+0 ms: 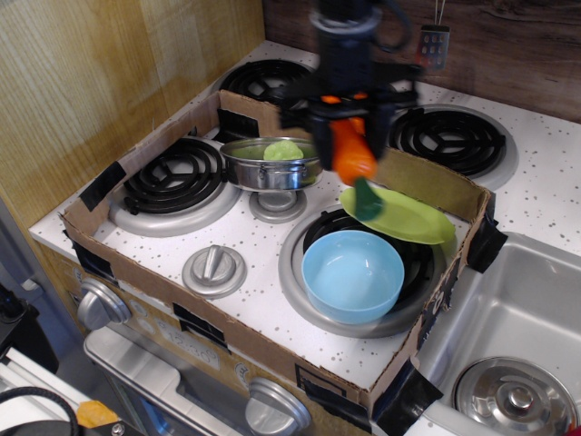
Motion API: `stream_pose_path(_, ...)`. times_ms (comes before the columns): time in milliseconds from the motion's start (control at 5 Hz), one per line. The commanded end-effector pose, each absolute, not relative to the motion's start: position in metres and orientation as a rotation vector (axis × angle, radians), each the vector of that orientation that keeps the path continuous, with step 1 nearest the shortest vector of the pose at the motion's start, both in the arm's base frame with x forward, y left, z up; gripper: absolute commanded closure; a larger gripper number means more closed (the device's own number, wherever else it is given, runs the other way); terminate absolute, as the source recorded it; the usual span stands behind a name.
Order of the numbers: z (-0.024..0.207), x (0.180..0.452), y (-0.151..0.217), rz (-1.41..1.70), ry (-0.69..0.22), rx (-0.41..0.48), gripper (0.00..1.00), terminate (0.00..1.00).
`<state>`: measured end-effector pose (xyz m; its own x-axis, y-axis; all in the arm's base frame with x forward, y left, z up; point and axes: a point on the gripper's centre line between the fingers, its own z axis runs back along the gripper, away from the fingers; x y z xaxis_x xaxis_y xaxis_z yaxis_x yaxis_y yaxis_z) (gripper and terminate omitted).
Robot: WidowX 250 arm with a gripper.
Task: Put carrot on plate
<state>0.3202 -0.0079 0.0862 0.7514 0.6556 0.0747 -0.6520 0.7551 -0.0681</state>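
Observation:
The gripper [347, 134] hangs from above, shut on the carrot [352, 156]. The carrot is long and orange and hangs nearly upright, its dark green end [367, 202] pointing down. That green end is just above the left part of the lime-green plate [408, 218]. The plate rests tilted behind the light blue bowl [352, 274], on the back edge of the front right burner. I cannot tell whether the carrot touches the plate.
A steel pot [272, 163] with a green piece inside stands left of the gripper. A cardboard wall [427, 182] rings the stove area. A sink [526, 318] with a metal lid lies at the right. A spatula [434, 45] hangs on the back wall.

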Motion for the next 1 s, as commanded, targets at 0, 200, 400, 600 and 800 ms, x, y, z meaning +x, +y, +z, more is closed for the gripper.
stream_pose_path(0, 0.087, 0.348, -0.03, 0.735, -0.146, -0.069, 1.0, 0.0)
stream_pose_path(200, 0.081, 0.359, -0.025, 0.818, -0.046, -0.183, 1.0, 0.0)
stream_pose_path(400, 0.079, 0.362, -0.031, 0.943, 0.129, -0.288, 1.0, 0.0)
stream_pose_path(600, 0.073, 0.358, -0.029, 1.003, 0.179, -0.349, 1.0, 0.0)
stream_pose_path(800, 0.07, 0.348, -0.034, 1.055, 0.179, -0.363, 1.0, 0.0)
